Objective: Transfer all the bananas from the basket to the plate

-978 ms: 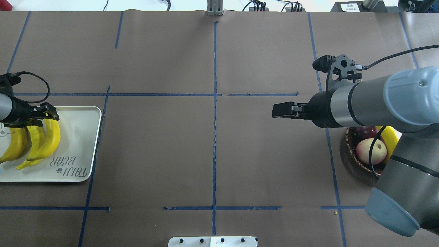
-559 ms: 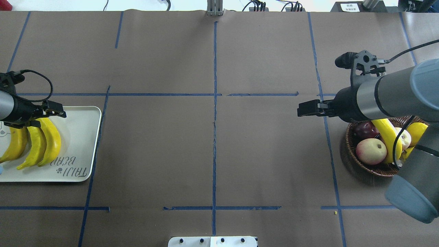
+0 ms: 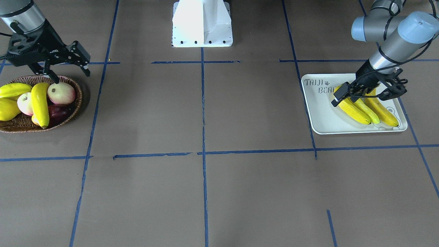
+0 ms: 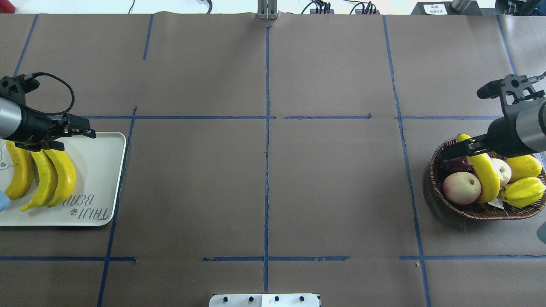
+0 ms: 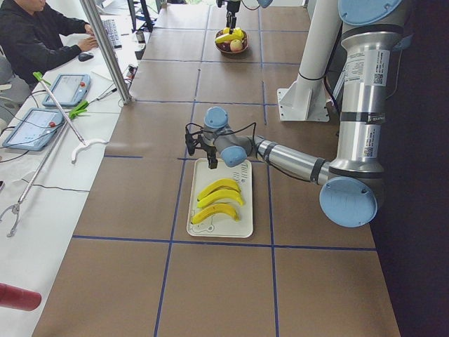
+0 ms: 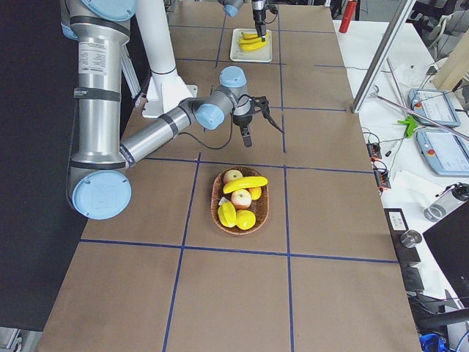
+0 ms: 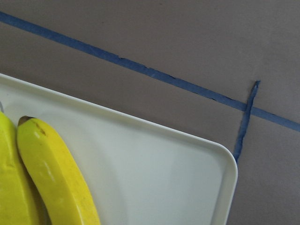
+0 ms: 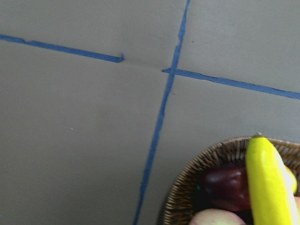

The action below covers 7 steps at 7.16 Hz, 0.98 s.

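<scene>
Three bananas (image 4: 45, 177) lie side by side on the white plate (image 4: 98, 170), which also shows in the front view (image 3: 322, 113). My left gripper (image 4: 74, 135) hangs open and empty over their far ends (image 3: 368, 94). A fourth banana (image 4: 484, 170) lies across the other fruit in the brown wicker basket (image 4: 436, 187). It also shows in the front view (image 3: 40, 103) and the right wrist view (image 8: 269, 183). My right gripper (image 3: 68, 72) is open and empty just above the basket's rim, by the banana's far tip (image 4: 463, 148).
The basket also holds a pink-and-cream round fruit (image 4: 461, 187), a dark red fruit (image 4: 453, 164), a round yellow fruit (image 4: 522, 166) and a pointed yellow-green fruit (image 4: 522, 192). Blue tape lines (image 4: 267, 149) cross the brown table cover. The robot's white base (image 3: 202, 24) stands at the near edge.
My right arm has swung back from mid-table to the basket, uncovering the fruit. My left gripper has drawn slightly off the bananas toward the plate's far edge; the third banana has settled flat.
</scene>
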Each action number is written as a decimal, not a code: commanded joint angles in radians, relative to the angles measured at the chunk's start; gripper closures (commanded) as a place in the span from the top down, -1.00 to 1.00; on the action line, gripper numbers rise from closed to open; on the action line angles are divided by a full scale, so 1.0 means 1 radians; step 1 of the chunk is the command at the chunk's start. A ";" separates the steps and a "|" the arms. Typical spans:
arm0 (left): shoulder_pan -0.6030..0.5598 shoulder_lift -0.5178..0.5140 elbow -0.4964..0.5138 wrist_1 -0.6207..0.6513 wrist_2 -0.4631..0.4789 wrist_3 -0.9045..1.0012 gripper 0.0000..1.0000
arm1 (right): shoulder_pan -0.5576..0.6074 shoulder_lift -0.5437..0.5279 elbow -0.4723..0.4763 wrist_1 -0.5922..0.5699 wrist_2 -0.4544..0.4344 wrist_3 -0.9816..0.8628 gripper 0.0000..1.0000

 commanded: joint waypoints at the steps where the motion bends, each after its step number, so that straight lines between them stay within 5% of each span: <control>1: 0.006 -0.055 -0.003 0.055 0.000 -0.009 1.00 | 0.036 -0.055 -0.103 0.002 0.007 -0.193 1.00; 5: 0.008 -0.065 -0.003 0.055 -0.002 -0.021 1.00 | 0.031 -0.045 -0.193 0.014 0.021 -0.192 0.97; 7: 0.008 -0.065 -0.003 0.055 -0.002 -0.023 1.00 | 0.028 -0.044 -0.202 0.014 0.038 -0.194 0.33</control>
